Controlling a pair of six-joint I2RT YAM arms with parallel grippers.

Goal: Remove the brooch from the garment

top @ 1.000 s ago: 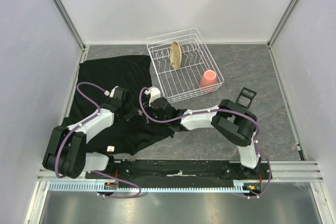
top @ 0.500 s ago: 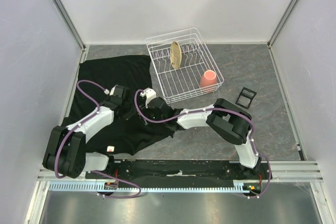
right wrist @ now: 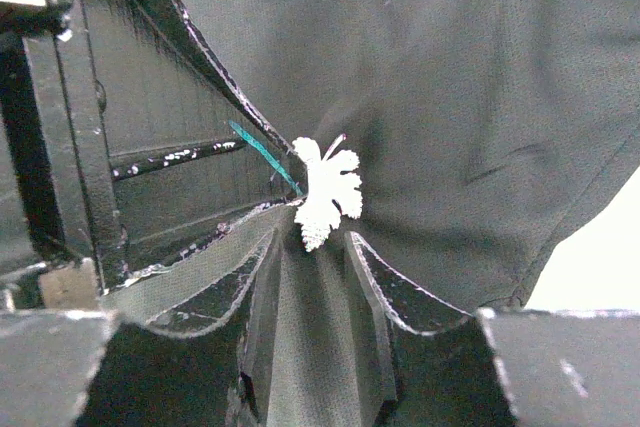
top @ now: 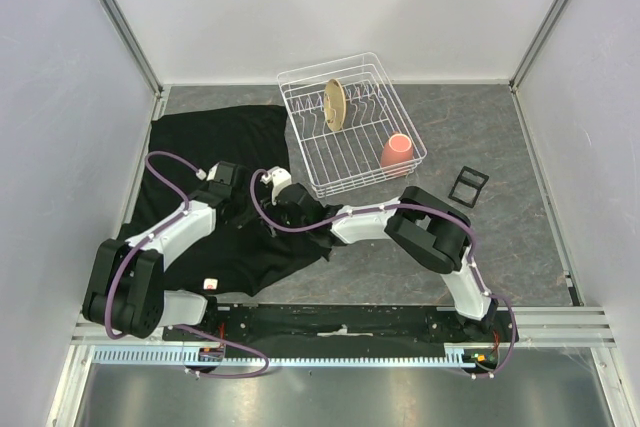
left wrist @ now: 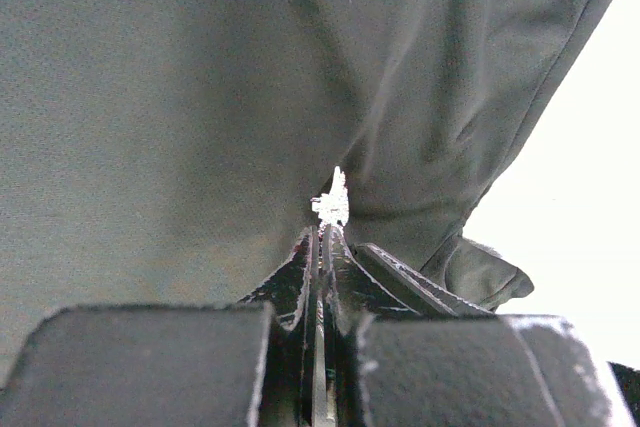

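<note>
While right tool (right wrist: 315, 235) is open near garment (right wrist: 480, 77) fold, left tool (left wrist: 322, 239) clamped on brooch (left wrist: 332, 202).

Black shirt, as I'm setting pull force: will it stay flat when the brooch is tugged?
Probably floppy: the shirt lies wrinkled, and a fold lies just beyond the right end effector. It will likely tent up after the brooch, since creases run from it.

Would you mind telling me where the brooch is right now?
Right wrist view, centre: the brooch sits on the garment, just beyond the right gripper.
</note>
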